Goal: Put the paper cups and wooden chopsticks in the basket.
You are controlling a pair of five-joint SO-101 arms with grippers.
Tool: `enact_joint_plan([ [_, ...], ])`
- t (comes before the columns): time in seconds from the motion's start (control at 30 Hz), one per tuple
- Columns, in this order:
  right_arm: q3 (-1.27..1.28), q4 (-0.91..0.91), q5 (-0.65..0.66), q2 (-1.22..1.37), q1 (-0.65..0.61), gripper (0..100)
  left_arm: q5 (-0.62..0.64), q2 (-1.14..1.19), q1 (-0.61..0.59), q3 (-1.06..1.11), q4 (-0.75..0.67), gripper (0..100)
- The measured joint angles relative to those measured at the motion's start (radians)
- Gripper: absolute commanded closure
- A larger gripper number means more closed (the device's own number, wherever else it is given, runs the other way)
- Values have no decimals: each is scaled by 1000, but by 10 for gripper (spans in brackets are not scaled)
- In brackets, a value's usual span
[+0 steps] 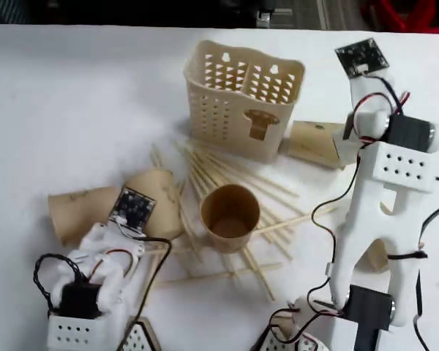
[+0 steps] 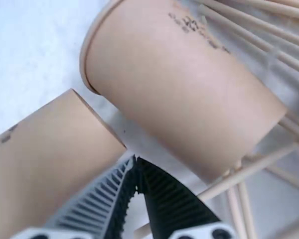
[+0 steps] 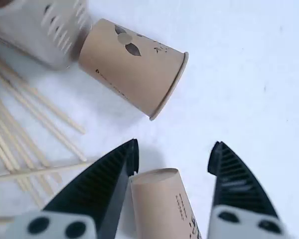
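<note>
A cream slotted basket (image 1: 241, 95) stands at the back middle of the table. Wooden chopsticks (image 1: 234, 183) lie scattered in front of it, around an upright paper cup (image 1: 229, 216). Two more cups (image 1: 80, 212) (image 1: 159, 199) lie on their sides at the left. My left gripper (image 2: 137, 162) is shut and empty, its tips in the gap between those two cups (image 2: 35, 164) (image 2: 179, 94). Another cup (image 3: 132, 64) lies beside the basket (image 3: 40, 30). My right gripper (image 3: 174, 149) is open, with the end of a further cup (image 3: 162, 204) between its fingers, not clamped.
The right arm (image 1: 384, 219) stretches over the table's right side, partly covering a cup (image 1: 377, 256) beneath it. The left arm (image 1: 88, 292) sits at the front left. White table (image 1: 73, 110) spreads to the left and behind the basket.
</note>
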Motion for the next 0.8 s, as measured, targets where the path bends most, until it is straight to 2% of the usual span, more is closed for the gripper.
enact_joint_plan([
  [0.23,219,-258,-9,0,-2,777,0,0,0,0,0,976],
  [0.47,247,-397,-87,157,0,779,0,0,0,0,0,976],
  [0.63,172,-417,-94,338,-2,781,0,0,0,0,0,976],
  [0.8,72,-353,-94,448,-18,861,0,0,0,0,0,976],
])
